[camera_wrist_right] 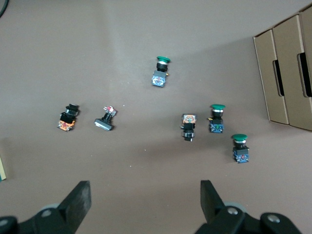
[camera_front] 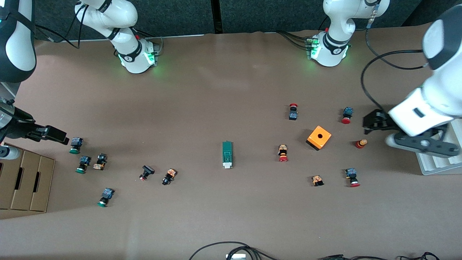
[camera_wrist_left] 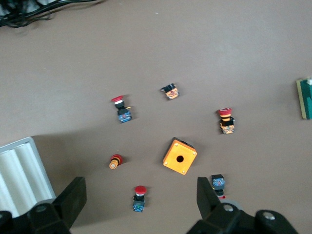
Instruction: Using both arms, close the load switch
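Observation:
The load switch [camera_front: 227, 154], a narrow dark-green block with a white tab at its end nearer the front camera, lies alone at mid-table. Only its edge shows in the left wrist view [camera_wrist_left: 305, 98] and a sliver in the right wrist view [camera_wrist_right: 1, 169]. My left gripper [camera_front: 372, 122] hangs open over the red-capped push-buttons toward the left arm's end; a red button [camera_wrist_left: 140, 199] lies on the table below its jaws [camera_wrist_left: 141, 197]. My right gripper [camera_front: 54, 134] hangs open over the table's right-arm end, holding nothing [camera_wrist_right: 145, 200], with green-capped buttons [camera_wrist_right: 239, 147] on the table nearby.
An orange cube [camera_front: 319, 137] with a hole sits among red-capped buttons [camera_front: 283, 153]. Green-capped and black buttons [camera_front: 83, 164] are scattered toward the right arm's end. A cardboard box [camera_front: 25, 180] and a white ribbed tray [camera_front: 436, 160] stand at the table's ends. Cables [camera_front: 231, 249] lie at the near edge.

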`<state>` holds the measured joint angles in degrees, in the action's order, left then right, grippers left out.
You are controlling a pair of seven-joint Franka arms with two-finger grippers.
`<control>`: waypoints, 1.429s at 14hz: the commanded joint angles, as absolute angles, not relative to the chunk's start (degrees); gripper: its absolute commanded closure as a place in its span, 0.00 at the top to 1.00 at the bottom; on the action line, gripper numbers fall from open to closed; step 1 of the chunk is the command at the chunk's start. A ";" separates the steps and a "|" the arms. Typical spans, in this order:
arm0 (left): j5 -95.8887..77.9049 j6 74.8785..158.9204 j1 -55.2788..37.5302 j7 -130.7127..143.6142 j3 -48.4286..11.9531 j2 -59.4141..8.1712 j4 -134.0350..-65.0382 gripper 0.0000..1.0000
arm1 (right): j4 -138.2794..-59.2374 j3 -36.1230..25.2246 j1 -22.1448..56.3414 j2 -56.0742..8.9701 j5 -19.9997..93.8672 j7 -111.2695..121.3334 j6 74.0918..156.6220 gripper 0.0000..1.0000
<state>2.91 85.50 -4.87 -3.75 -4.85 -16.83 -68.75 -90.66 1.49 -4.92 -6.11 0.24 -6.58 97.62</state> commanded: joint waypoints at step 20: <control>-0.09 90.53 2.37 8.61 -5.71 -0.18 -92.55 1.00 | -92.11 0.88 -3.60 -3.25 0.53 -3.34 90.71 1.00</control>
<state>0.23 90.09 1.98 7.65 -5.32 -1.75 -91.19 -92.77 1.33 -3.98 -3.14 0.24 -4.11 92.83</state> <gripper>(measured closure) 0.000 0.000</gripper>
